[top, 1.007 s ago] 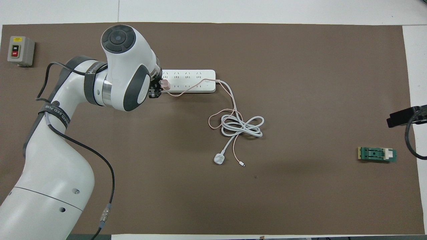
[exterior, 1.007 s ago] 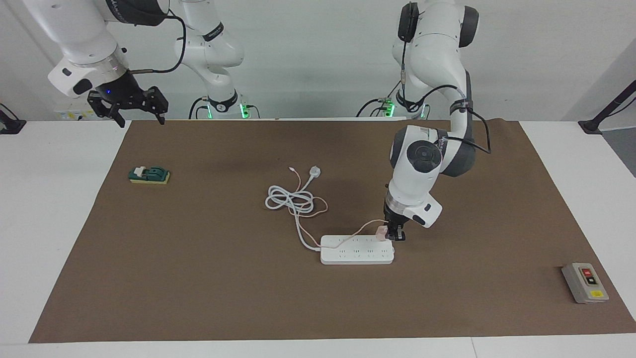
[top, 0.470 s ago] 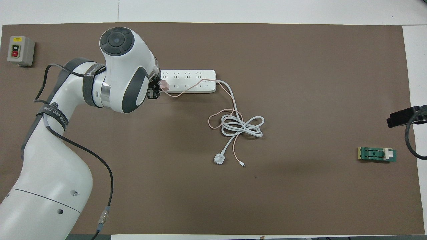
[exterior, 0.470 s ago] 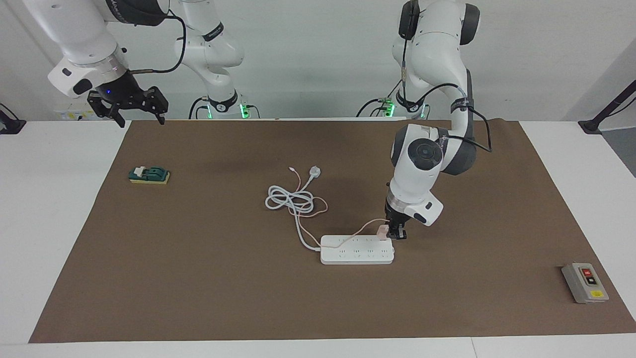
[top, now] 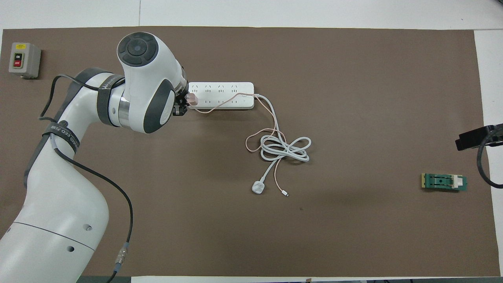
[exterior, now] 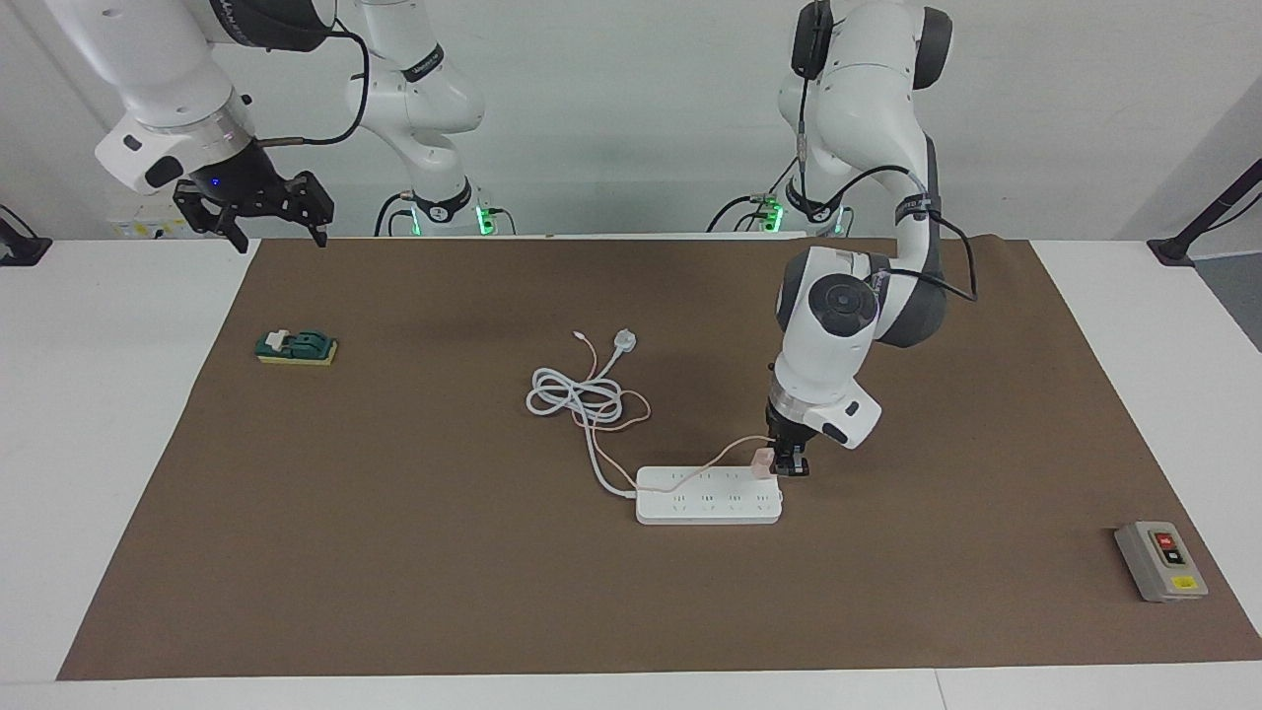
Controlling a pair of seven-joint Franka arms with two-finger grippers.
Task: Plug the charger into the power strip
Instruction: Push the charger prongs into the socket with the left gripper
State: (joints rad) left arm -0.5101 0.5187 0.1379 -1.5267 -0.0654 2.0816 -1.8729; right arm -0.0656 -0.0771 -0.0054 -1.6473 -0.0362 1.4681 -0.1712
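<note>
Pressing straight down matters: your left end effector (exterior: 786,463), clamped on the charger (exterior: 760,461), sits over the power strip (exterior: 708,495) end socket; right end effector (exterior: 264,212) waits open.

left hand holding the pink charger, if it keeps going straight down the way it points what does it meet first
Probably the power strip: the left hand points down, shut on the charger over the strip's end socket, so the charger would likely touch first.

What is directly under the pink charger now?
The charger, held by the left claw, sits over the power strip at its end toward the left arm. Its prongs and the socket below are covered, so insertion cannot be judged.
</note>
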